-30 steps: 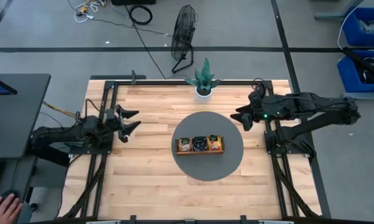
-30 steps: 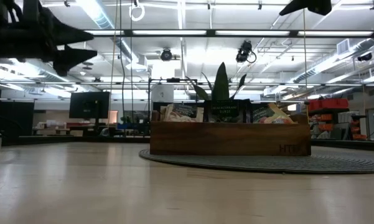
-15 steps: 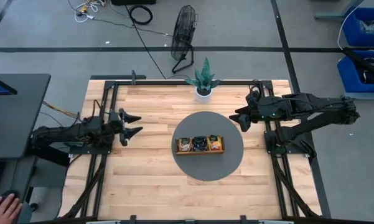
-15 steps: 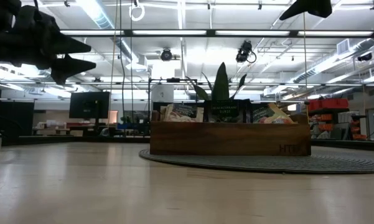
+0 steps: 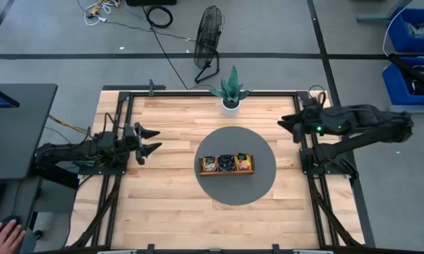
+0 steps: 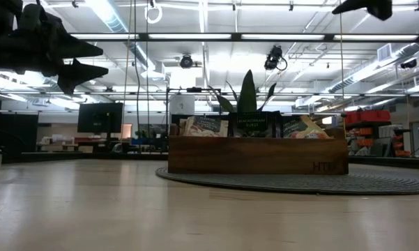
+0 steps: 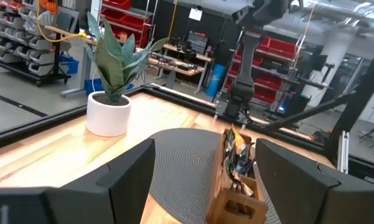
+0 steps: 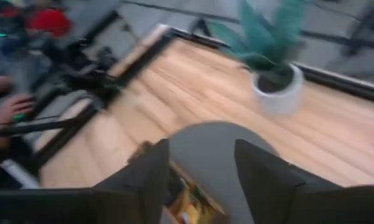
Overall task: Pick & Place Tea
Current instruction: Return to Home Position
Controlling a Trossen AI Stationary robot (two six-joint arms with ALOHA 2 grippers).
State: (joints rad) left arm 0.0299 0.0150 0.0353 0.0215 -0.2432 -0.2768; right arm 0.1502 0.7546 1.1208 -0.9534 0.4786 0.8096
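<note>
The left arm lay low and stretched along the left edge of the light wooden table, its left gripper pointing inward toward the centre and held in the air above the boards. In the low view, this gripper hung high, with its two dark fingers spread wide apart and nothing between them. The right arm reached in from the right side, folded over its own base, with the right gripper raised above the table's right rear part, well apart from the round grey mat. Its jaws stood about half open and also empty, as the right wrist view showed past its fingers. The small flat tea sachets stood upright in the brown wooden three-compartment tray at the middle of the mat. There was a pale-brownish group in the left section, a dark one in the middle and an orange-yellow one in the right. A green potted plant in a white pot stood at the table's far edge, behind the mat.
</note>
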